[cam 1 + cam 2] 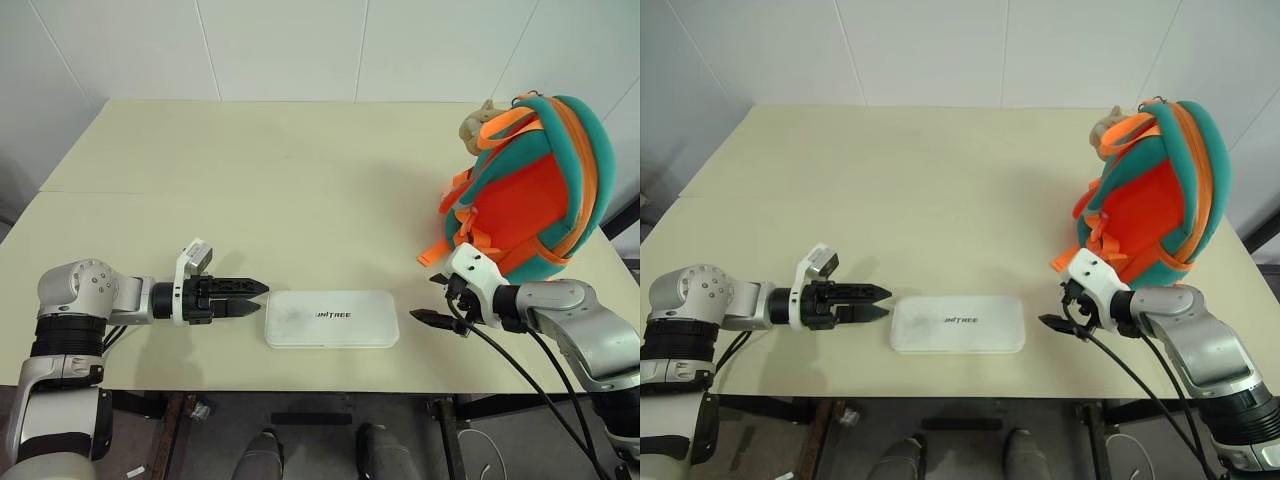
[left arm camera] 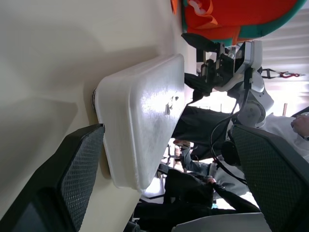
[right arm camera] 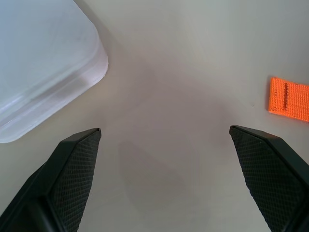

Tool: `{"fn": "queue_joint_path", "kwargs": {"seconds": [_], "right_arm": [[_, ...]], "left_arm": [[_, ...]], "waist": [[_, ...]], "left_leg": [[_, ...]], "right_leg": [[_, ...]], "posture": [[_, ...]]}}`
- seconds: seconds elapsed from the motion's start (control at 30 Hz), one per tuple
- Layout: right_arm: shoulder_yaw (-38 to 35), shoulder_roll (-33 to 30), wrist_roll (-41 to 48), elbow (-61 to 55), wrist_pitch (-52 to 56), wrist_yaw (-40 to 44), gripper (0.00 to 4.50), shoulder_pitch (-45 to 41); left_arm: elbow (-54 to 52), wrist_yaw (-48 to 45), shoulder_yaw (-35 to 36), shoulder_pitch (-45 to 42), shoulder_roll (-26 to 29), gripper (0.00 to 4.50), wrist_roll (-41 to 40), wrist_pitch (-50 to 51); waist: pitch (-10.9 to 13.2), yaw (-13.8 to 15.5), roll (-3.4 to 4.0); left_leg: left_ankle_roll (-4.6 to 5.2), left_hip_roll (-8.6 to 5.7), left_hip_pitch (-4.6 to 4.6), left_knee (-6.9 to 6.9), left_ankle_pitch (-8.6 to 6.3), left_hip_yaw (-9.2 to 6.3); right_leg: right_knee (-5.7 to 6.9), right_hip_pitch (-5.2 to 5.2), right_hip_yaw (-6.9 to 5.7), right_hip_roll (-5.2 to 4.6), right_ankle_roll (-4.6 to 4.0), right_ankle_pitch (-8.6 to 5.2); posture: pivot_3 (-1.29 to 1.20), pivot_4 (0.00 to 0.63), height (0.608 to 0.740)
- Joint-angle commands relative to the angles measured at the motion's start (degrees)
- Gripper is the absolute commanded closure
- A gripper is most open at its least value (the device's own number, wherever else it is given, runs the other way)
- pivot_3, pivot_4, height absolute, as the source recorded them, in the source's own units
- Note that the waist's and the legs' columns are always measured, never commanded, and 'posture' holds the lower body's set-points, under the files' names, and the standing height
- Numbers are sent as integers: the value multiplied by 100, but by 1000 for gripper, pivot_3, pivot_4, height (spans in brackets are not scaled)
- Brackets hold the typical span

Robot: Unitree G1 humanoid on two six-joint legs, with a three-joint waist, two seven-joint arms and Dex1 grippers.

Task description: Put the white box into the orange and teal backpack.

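While both grippers are hovering low over the near edge of the table [image 1: 300, 180], the box [image 1: 331, 319] is lying flat between them, lettered face up, nothing gripping it.

Left gripper [image 1: 256, 297]: pointing level at the box's short end, fingertips just beside that end and apart from it. Fingers [image 2: 72, 179] are standing spread wide in the left wrist view, with the box's end sitting in the gap ahead of them, nearer the one finger than the other.

Right gripper [image 1: 1060, 310]: pointing at the box's other short end, tips near it but a little farther off than the left ones. Fingers [image 3: 72, 169] are spread wide over bare tabletop; the box's rounded corner is showing ahead of one finger, and an orange strap end [image 3: 288, 99] is lying flat ahead of the other.

Beyond the right gripper, the backpack [image 1: 540, 185] is standing upright on the table, well apart from the box, orange panel facing the robot, teal padding around it. A beige plush [image 1: 478, 125] is hanging at its far upper side.
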Motion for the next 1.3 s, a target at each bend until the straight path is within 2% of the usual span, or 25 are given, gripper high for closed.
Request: {"fn": "queue_joint_path", "kwargs": {"seconds": [0.03, 0.2, 0.43, 0.63, 1.3], "right_arm": [[-57, 76, 62, -197, 26, -63, 0, 7], [-39, 138, 43, -242, 56, -82, 0, 2], [-18, 194, 16, -211, 10, -93, 0, -13], [5, 238, 11, -206, 3, -110, 0, -28], [179, 478, 2, -211, 20, -220, 0, -153]], "left_arm": [[166, 64, -242, -8, 150, 18, -267, 11], [206, 146, -686, -65, 222, 18, -366, 11], [345, 341, -881, -369, 44, 18, -104, 11], [336, 445, -899, -540, -189, 18, 84, 11], [-184, 832, -782, -380, -634, 18, -82, 11]], "waist": [[0, 1, 0], [0, 4, 0], [0, 7, 0], [-1, 18, 0], [-1, 22, -1]], "left_leg": [[0, 0, 0, 0, 0, 0], [0, 0, 0, 1, 0, 0], [0, -1, 0, 2, 0, 0], [0, -1, 0, 6, 0, 0], [0, -3, 0, 9, 1, 0]], "right_leg": [[1, 0, 0, 0, 0, 0], [1, 0, 0, 0, 0, 0], [0, 1, 0, 0, 0, 0], [1, 3, 1, -1, 0, 0], [0, 5, 3, -2, 2, 1]], "posture": [[0, 150, 740], [0, 150, 740], [0, 150, 740], [0, 150, 740], [0, 150, 740]]}}
